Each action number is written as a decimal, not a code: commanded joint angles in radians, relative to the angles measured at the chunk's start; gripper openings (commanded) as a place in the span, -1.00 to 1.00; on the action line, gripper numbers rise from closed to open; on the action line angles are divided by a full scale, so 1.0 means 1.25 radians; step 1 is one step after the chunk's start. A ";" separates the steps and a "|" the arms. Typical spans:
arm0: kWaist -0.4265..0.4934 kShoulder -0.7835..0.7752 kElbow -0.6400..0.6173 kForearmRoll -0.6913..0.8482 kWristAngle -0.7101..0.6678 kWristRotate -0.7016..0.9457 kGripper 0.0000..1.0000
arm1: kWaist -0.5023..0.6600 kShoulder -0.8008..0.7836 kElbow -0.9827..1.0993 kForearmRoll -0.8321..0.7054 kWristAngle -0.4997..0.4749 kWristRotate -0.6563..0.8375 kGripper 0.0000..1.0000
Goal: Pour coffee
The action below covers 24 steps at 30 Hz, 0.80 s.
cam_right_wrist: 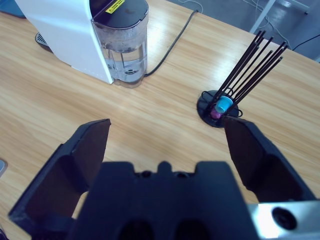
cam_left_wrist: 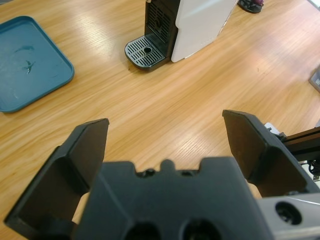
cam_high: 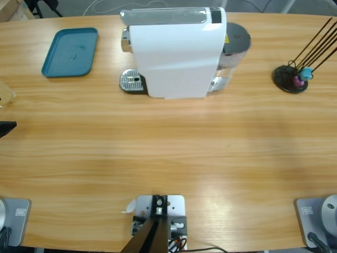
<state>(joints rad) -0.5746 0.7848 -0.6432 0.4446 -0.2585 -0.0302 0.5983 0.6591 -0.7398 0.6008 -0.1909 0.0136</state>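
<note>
Clear tumbler, at table's point(cam_high: 168, 153) left edge

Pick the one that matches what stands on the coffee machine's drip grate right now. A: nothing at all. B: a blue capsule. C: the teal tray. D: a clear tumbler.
A: the drip grate at the foot of the white coffee machine is bare in both the left wrist view and the high view, while the teal tray lies apart on the table and the blue capsule sits in the black wire rack.
</note>
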 commanded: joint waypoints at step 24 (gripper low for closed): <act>0.007 0.346 -0.273 -0.102 -0.142 -0.315 1.00 | 0.007 -0.006 0.029 -0.008 0.013 0.000 1.00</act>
<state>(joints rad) -0.5748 0.9862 -0.8905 0.4291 -0.3825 -0.3196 0.5984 0.6591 -0.7393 0.6005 -0.1909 0.0136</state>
